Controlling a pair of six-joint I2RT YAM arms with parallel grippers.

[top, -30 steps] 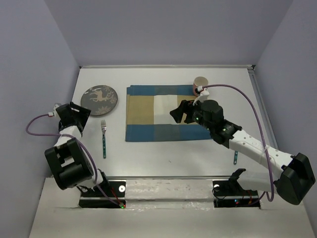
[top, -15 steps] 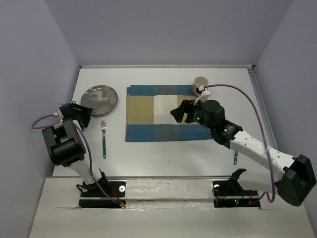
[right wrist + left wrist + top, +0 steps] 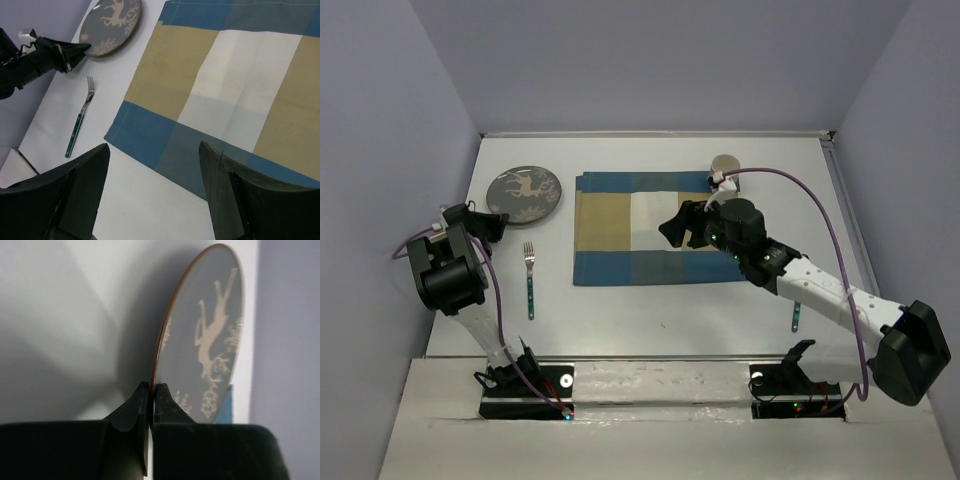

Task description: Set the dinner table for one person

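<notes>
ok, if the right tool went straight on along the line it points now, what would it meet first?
Probably the checked mat. The right tool is open and angled down over it, with nothing between them. How high it sits above the mat is unclear.

I can read no lettering, label, brand or number in any of my views. The only marking is a pale deer with sprigs on the grey plate point(image 3: 215, 340) near the far left corner of the table point(image 3: 650, 310), a picture rather than writing.
</notes>
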